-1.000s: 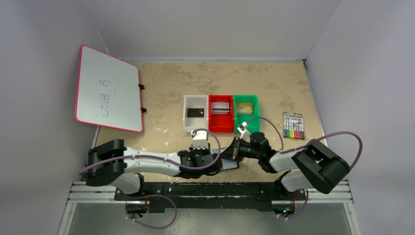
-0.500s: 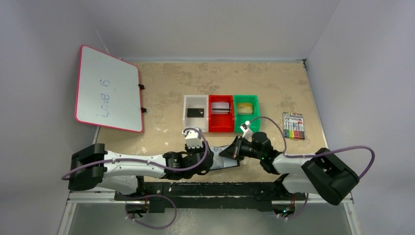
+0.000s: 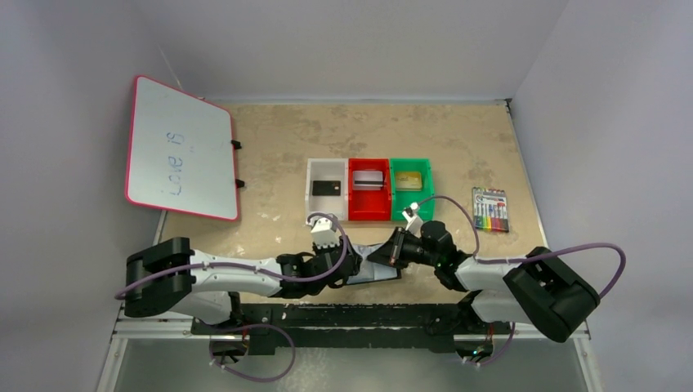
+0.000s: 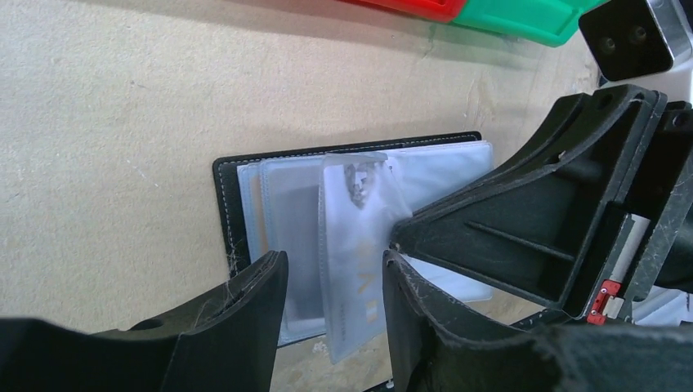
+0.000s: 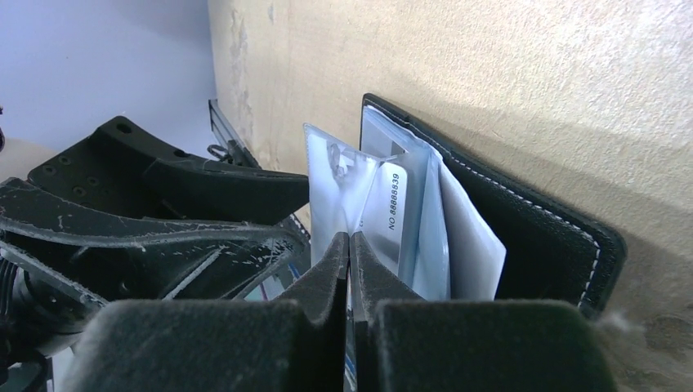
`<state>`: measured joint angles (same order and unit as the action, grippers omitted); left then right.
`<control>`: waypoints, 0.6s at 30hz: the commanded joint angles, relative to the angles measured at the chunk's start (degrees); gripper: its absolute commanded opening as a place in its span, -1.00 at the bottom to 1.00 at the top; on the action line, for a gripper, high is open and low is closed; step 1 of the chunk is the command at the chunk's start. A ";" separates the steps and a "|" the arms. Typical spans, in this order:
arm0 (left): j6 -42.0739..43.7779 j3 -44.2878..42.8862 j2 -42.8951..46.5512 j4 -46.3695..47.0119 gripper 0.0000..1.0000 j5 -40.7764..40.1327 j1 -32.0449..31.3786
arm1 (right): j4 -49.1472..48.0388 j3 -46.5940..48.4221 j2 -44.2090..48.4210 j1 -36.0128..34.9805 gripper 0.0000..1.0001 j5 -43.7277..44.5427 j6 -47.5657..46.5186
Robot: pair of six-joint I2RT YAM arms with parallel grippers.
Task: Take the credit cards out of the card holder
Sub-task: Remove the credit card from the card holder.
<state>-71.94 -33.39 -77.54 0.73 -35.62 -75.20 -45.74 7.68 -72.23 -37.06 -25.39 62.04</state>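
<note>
The black card holder [image 3: 379, 273] lies open on the table near the front edge, its clear sleeves fanned out. In the left wrist view its black cover [image 4: 224, 196] lies flat and one sleeve [image 4: 359, 261] with a pale card inside stands up. My right gripper [image 5: 350, 242] is shut on that sleeve's edge; a printed pale card [image 5: 392, 214] shows behind it. My left gripper [image 4: 331, 269] is open, one finger on each side of the raised sleeve. A black card [image 3: 327, 188], a silver-grey card [image 3: 368, 179] and a gold-tan card [image 3: 409, 180] lie in the bins.
The white bin [image 3: 315, 208], red bin [image 3: 354, 211] and green bin [image 3: 426, 196] stand in a row just behind the grippers. A marker pack [image 3: 490, 210] lies at the right. A whiteboard [image 3: 180, 147] leans at the back left.
My left gripper has barely moved and stays over the holder. My right arm has swung its elbow to the right, still pinching the sleeve.
</note>
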 commanded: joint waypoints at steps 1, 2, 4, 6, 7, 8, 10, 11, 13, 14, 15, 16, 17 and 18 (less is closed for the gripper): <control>-2.06 0.27 2.60 0.84 -0.07 -2.32 0.24 | -1.83 -0.34 0.62 0.20 -1.00 0.81 0.80; -2.41 0.21 2.38 0.60 -0.06 -2.43 0.27 | -1.94 -0.34 0.60 0.22 -1.00 0.81 0.88; -2.36 0.47 1.31 2.41 -0.06 -1.55 0.32 | -2.36 -0.39 0.49 0.23 -1.00 0.71 0.96; -1.66 0.64 -0.33 5.99 -0.06 0.44 0.32 | -2.68 -0.16 0.19 0.19 -1.00 0.33 0.94; -1.12 0.64 -1.59 8.27 -0.08 2.10 0.32 | -2.69 -0.06 0.09 0.20 -1.00 0.22 0.90; -0.67 0.62 -2.41 10.20 -0.09 3.14 0.32 | -2.61 -0.05 0.01 0.23 -1.00 0.17 0.83; -0.57 0.52 -3.83 13.20 -0.13 4.60 0.33 | -2.69 -0.16 0.03 0.19 -1.00 0.25 0.97; -0.61 0.52 -4.35 14.38 -0.14 5.01 0.32 | -2.69 -0.25 0.13 0.19 -1.00 0.34 1.05; -0.76 0.50 -5.24 15.55 -0.16 5.58 0.40 | -2.50 -0.38 0.57 0.21 -1.00 0.46 1.06; -0.75 0.44 -5.50 15.68 -0.17 5.64 0.40 | -2.13 -0.39 0.82 0.23 -1.00 0.55 1.01; -0.82 0.43 -5.64 15.74 -0.18 5.69 0.41 | -1.76 -0.39 1.15 0.23 -1.00 0.72 1.00; -0.95 0.61 -5.61 15.83 -0.18 5.73 0.41 | -1.41 -0.40 1.43 0.23 -1.00 0.96 0.91; -1.11 0.73 -5.49 15.95 -0.19 5.62 0.40 | -1.10 -0.39 1.67 0.23 -1.00 1.07 0.91; -1.49 0.89 -5.19 15.70 -0.20 5.21 0.45 | -0.90 -0.39 1.88 0.30 -1.00 1.19 0.77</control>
<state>-72.82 -32.88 -83.15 11.07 -31.33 -74.96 -45.23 7.05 -72.27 -36.73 -24.56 62.37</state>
